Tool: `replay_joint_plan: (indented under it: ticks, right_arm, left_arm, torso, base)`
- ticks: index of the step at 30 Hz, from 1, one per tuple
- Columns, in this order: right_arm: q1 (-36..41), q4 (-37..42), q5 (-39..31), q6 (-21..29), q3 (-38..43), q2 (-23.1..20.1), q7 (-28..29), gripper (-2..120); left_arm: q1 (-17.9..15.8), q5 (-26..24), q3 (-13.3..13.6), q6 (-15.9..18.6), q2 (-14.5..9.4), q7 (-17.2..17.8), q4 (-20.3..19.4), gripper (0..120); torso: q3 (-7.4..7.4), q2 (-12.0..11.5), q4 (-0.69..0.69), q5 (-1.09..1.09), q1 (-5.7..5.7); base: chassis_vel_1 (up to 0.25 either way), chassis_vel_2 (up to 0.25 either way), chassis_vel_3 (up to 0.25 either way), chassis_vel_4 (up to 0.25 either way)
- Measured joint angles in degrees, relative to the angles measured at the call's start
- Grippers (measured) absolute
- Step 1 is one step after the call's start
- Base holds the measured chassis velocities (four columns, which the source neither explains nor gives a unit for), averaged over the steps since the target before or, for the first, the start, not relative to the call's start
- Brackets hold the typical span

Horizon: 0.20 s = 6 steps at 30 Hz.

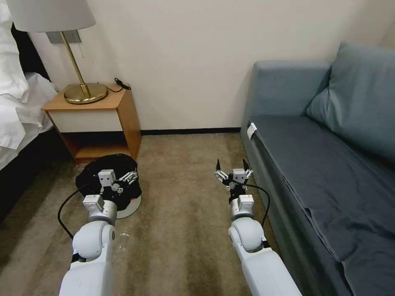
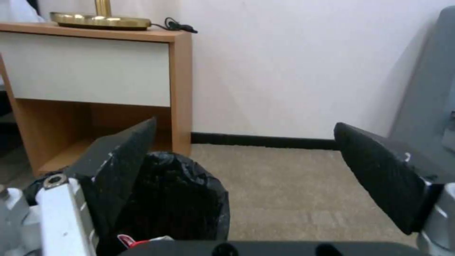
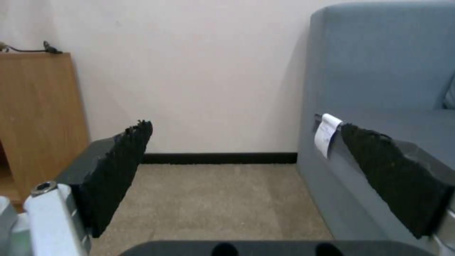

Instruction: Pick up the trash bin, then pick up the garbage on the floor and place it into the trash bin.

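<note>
The trash bin (image 1: 108,165), lined with a crinkly black bag and white at its base, stands on the carpet in front of the nightstand. My left gripper (image 1: 123,181) hangs over the bin's near right rim, open. In the left wrist view the left gripper (image 2: 245,125) has its fingers spread wide, one finger (image 2: 118,167) against the black bag of the bin (image 2: 180,199). Something red and white shows low beside that finger; whether it is inside the bin I cannot tell. My right gripper (image 1: 231,164) (image 3: 245,126) hovers open over bare carpet beside the sofa, holding nothing.
A wooden nightstand (image 1: 98,119) with a brass lamp (image 1: 84,92) stands against the wall behind the bin. A bed (image 1: 18,107) lies at far left, and a blue-grey sofa (image 1: 321,164) runs along the right. Beige carpet (image 1: 181,213) lies between the arms.
</note>
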State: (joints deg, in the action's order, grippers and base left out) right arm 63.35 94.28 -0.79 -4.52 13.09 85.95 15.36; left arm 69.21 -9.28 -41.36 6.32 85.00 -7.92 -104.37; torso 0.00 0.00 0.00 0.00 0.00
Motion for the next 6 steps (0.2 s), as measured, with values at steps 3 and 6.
replay_joint_plan:
  ticks: [3,6]
  right_arm:
    - [0.14,0.29,0.1,0.52,0.13,-0.14,-0.05,100]
    - [0.17,0.39,0.12,0.68,0.14,-0.18,-0.09,100]
  left_arm:
    - [0.07,0.1,-0.03,0.0,0.01,0.05,-0.05,100]
    - [0.09,0.11,-0.04,0.02,0.02,0.07,-0.07,100]
  torso:
    - [0.0,0.0,0.0,0.0,0.0]
    - [0.0,0.0,0.0,0.0,0.0]
  base:
    - [0.0,0.0,0.0,0.0]
    - [0.0,0.0,0.0,0.0]
